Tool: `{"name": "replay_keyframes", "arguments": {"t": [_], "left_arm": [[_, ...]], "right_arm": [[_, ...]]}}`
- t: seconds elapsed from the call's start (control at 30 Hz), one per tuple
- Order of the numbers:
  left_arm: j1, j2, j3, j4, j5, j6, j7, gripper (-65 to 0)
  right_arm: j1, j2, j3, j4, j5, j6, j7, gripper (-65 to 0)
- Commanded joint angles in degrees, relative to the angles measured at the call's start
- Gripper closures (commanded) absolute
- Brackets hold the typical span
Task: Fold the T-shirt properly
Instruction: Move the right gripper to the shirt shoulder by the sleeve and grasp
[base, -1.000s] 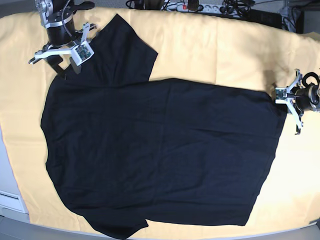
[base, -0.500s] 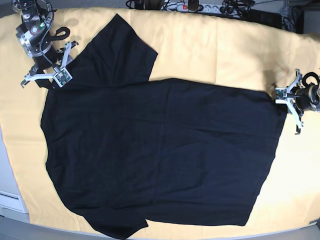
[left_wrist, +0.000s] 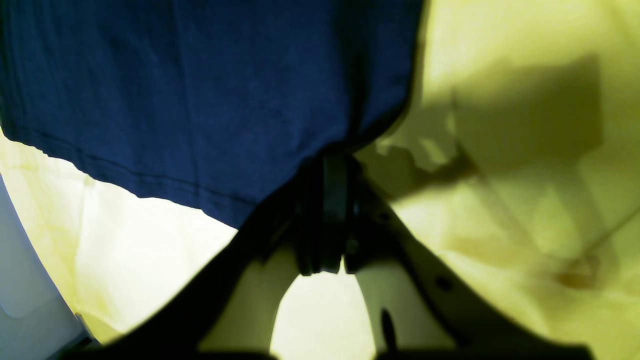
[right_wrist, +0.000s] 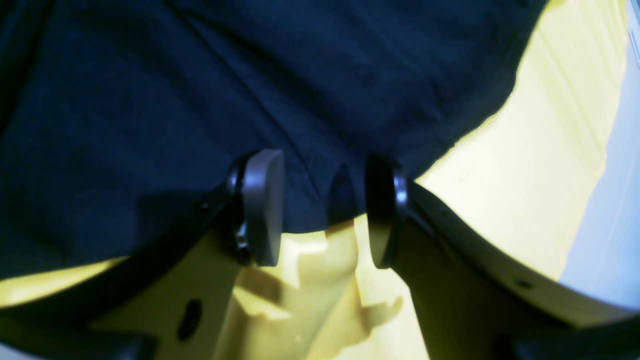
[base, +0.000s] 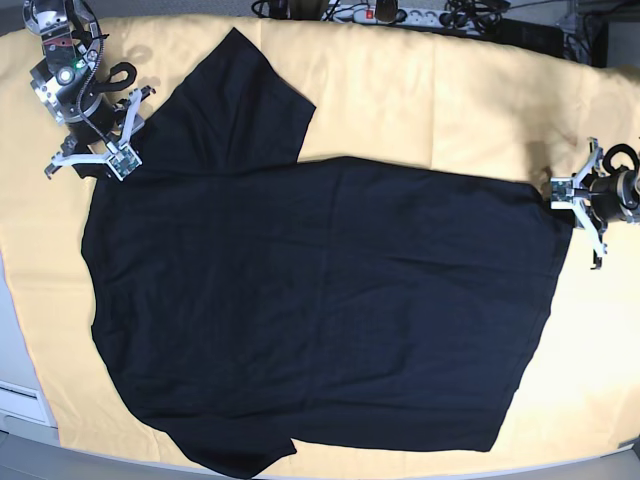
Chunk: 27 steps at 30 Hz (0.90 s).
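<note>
The black T-shirt (base: 320, 300) lies flat across the yellow cloth (base: 450, 100) covering the worktop. The left gripper (left_wrist: 325, 215) pinches the hem corner; the right gripper (right_wrist: 320, 205), jaws apart, straddles the shoulder edge and must close next.

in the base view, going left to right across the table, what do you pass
Right arm's tool, open at the shirt's shoulder corner → black T-shirt spread flat on the yellow cloth → left arm's tool, shut on the shirt's hem corner.
</note>
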Motion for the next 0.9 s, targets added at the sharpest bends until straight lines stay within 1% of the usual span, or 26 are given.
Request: {"name": "replay_keyframes", "arguments": {"t": [0.0,0.03,0.17,0.3,0.43,0.5,0.63,0.7,0.73,0.8,0.83,0.87], "left_arm": [[-0.94,-1.77,-0.66,0.35,-0.48,0.44,-0.44,0.0],[-0.94,-1.77,-0.66,0.35,-0.48,0.42,-0.44,0.0],[-0.94,-1.77,-0.66,0.35,-0.48,0.44,-0.42,0.0],[-0.94,-1.77,-0.66,0.35,-0.48,0.42,-0.42,0.0],[-0.94,-1.77,-0.66,0.35,-0.48,0.44,-0.42,0.0],[-0.94,-1.75,-0.66,0.35,-0.48,0.44,-0.44,0.0],[-0.94,-1.75,-0.66,0.35,-0.48,0.44,-0.44,0.0],[-0.94,-1.77,-0.66,0.35,-0.48,0.44,-0.42,0.0],[-0.94,-1.77,-0.66,0.35,-0.48,0.44,-0.42,0.0],[-0.94,-1.77,-0.68,0.35,-0.48,0.44,-0.44,0.0],[-0.96,-1.77,-0.66,0.35,-0.48,0.44,-0.42,0.0],[-0.96,-1.77,-0.66,0.35,-0.5,0.44,-0.44,0.0]], "right_arm": [[0.26,0.87,0.46,0.7,-0.24,-1.46,0.37,-28.0],[0.28,0.87,0.46,0.7,-0.24,-1.99,-0.22,-28.0],[0.26,0.72,0.46,0.7,-0.17,-1.92,-2.38,-28.0],[0.26,0.7,0.46,0.48,0.87,-1.73,-2.12,-28.0],[0.28,0.7,0.46,-2.73,0.9,0.61,-1.11,-28.0],[0.28,0.7,0.46,-4.74,0.81,0.66,0.2,-28.0],[0.28,0.72,0.46,-5.68,0.76,0.68,0.46,-27.4],[0.28,0.72,0.46,-5.51,0.59,0.68,0.46,-21.1],[0.28,0.72,0.46,-5.35,0.61,0.68,0.46,-15.9],[0.26,0.72,0.46,-4.46,0.59,0.68,0.35,-2.5],[0.26,0.72,0.46,-3.76,0.59,0.63,0.04,0.0],[0.26,0.72,0.46,-2.93,0.61,0.0,-0.28,0.0]]}}
